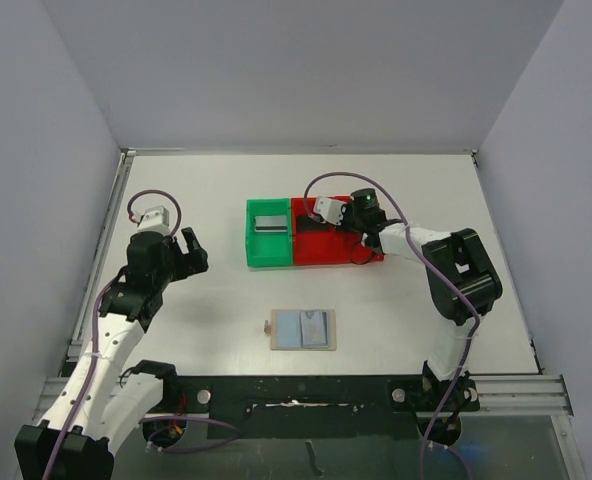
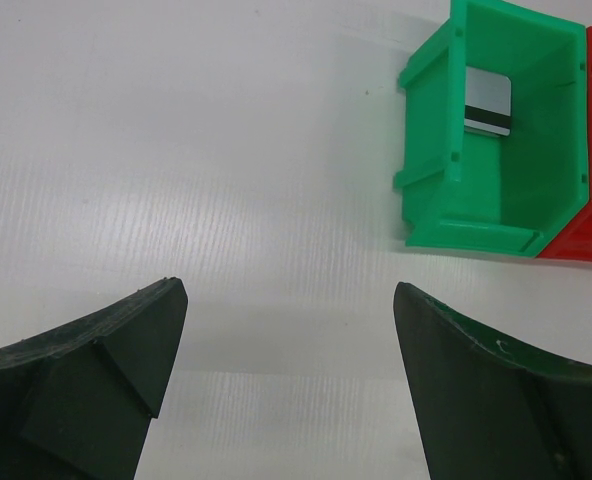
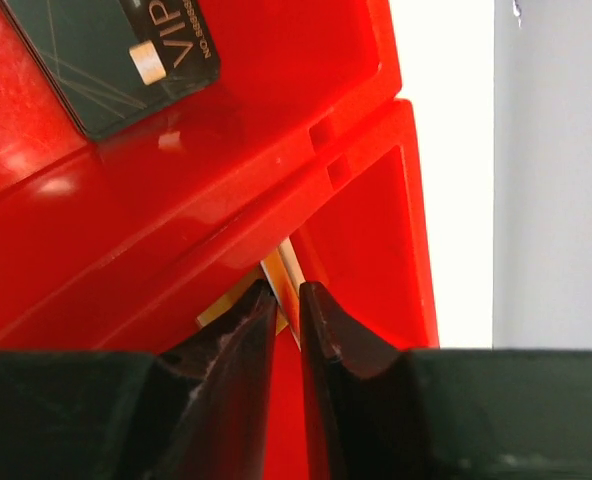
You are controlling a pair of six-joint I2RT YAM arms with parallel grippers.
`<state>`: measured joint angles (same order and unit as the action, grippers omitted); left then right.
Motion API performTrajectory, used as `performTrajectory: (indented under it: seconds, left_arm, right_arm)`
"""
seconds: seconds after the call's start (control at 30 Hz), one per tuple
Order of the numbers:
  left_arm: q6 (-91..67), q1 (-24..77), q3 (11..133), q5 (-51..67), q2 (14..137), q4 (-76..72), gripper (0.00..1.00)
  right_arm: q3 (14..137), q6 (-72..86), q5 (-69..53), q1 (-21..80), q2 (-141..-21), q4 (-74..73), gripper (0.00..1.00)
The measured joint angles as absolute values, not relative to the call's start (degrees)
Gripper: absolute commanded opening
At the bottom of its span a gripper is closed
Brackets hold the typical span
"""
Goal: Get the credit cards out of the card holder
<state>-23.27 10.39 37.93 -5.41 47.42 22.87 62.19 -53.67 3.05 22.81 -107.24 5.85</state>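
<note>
The card holder (image 1: 303,328) lies open on the table near the front, light-blue pockets up, no card showing in it. A silver-grey card (image 1: 270,223) lies in the green bin (image 1: 271,258); it also shows in the left wrist view (image 2: 487,102). A black card (image 3: 116,60) lies in the red bin (image 3: 376,200). My right gripper (image 3: 288,290) reaches down into the red bin (image 1: 321,252) and is opening to let go of a gold-orange card (image 3: 279,268). My left gripper (image 2: 291,290) is open and empty above bare table, left of the green bin (image 2: 431,150).
The green and red bins stand side by side at the table's middle back. Grey walls close the left, back and right sides. The left arm (image 1: 151,265) hovers at the left, well apart from the wallet.
</note>
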Motion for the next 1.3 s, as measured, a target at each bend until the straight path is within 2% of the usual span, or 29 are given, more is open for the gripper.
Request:
performTrajectory:
  seconds: [0.4,0.7,1.3]
  left_arm:
    - [-23.2,10.4,37.9,-4.8,47.5,22.9,0.84]
    - [-23.2,10.4,37.9,-4.1,47.9,22.9,0.84]
    - [-23.0,10.4,37.9,-3.7,48.6,22.7,0.84]
  right_arm:
    - [60.1,-52.9,0.5,21.0,-107.0,6.8,0.40]
    - [60.1,-50.5,-2.7,20.8,-105.4,6.6,0.47]
    - [60.1,-44.5,-7.7,19.1,-103.6,4.7,0.49]
